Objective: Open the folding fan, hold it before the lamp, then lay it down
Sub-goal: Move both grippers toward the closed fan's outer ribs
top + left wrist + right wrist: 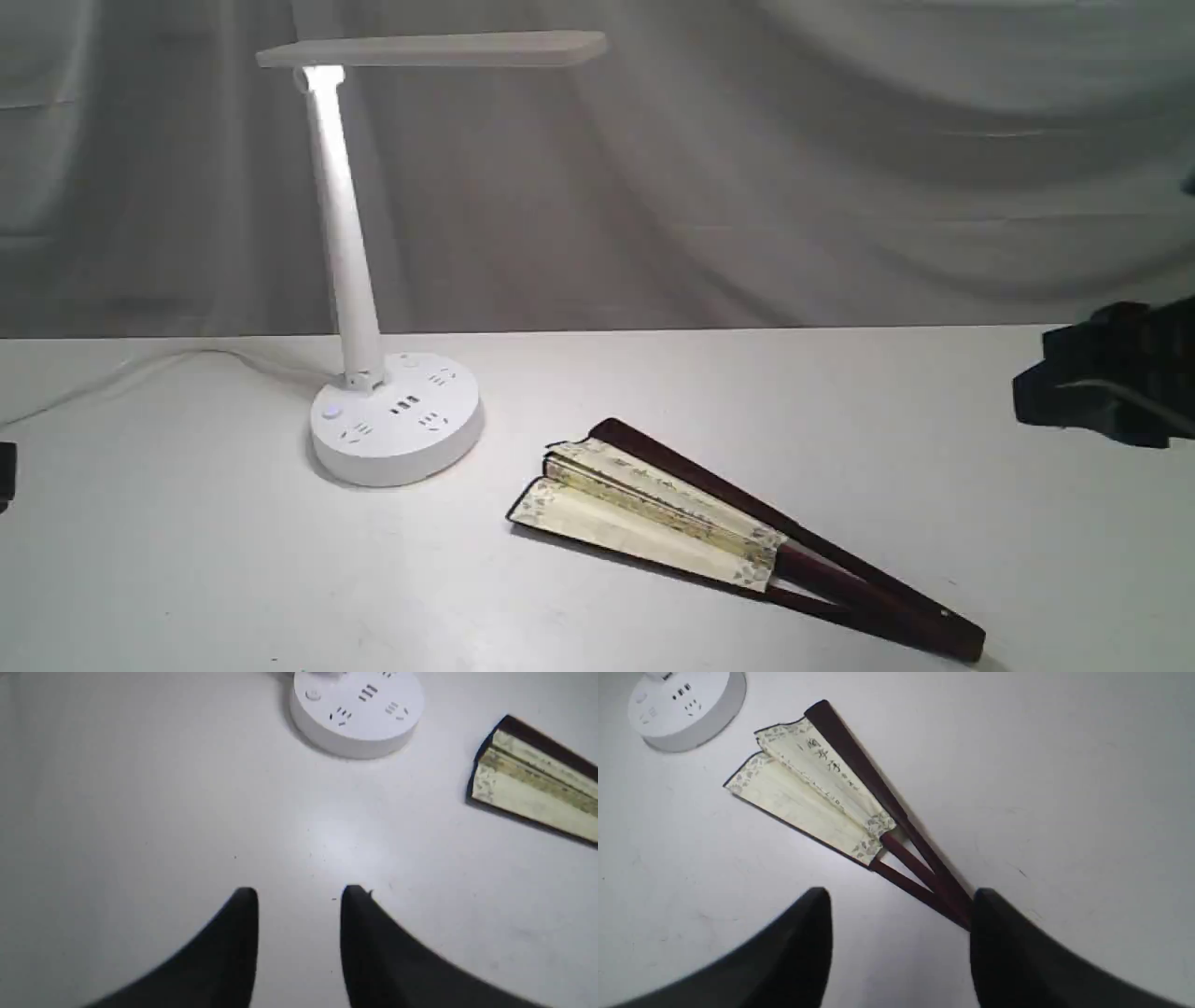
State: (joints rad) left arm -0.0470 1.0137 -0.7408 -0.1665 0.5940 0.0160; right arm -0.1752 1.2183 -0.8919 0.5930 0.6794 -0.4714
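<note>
The folding fan [653, 509] lies flat on the white table [840, 401], its cream leaf spread only a little and its maroon ribs pointing to the front right. The white lamp [397, 420] stands lit at the back left of the fan. My left gripper [299, 893] is open over bare table, with the lamp base [357, 709] and the fan's leaf end [532, 784] well beyond it. My right gripper [900, 892] is about half open above the fan [817, 793], whose pivot end lies close by one finger [1017, 952]. Neither gripper holds anything.
The lamp's white cord [121, 373] trails off to the left rear. A grey cloth backdrop [747, 168] hangs behind the table. The dark bulk of the right arm [1111, 378] shows at the right edge, and a sliver of the left arm [5, 476] at the left edge.
</note>
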